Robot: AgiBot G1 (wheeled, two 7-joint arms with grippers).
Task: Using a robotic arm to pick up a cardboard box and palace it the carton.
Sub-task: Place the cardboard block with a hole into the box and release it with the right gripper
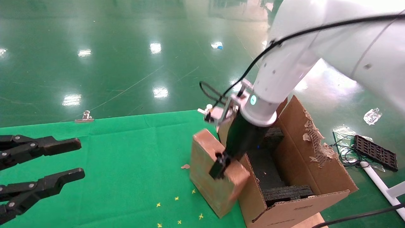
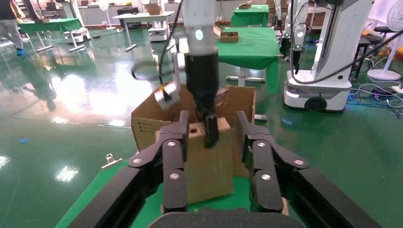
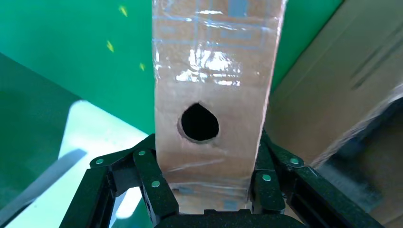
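Cardboard box (image 3: 216, 99) fills your right wrist view: the right gripper (image 3: 209, 183) is clamped on its narrow top end, a finger on each broad side, so the round hole (image 3: 199, 122) and shiny tape face the camera. You likely hold it by the top to lift it up. Your head view shows what that close view hides: the box (image 1: 215, 172) sits tilted over the green cloth (image 1: 126, 152), just beside the carton (image 1: 303, 177), not yet inside. Your left gripper (image 1: 41, 169) waits well apart, fingers half open and empty. Beyond lies the glossy green floor (image 1: 126, 47).
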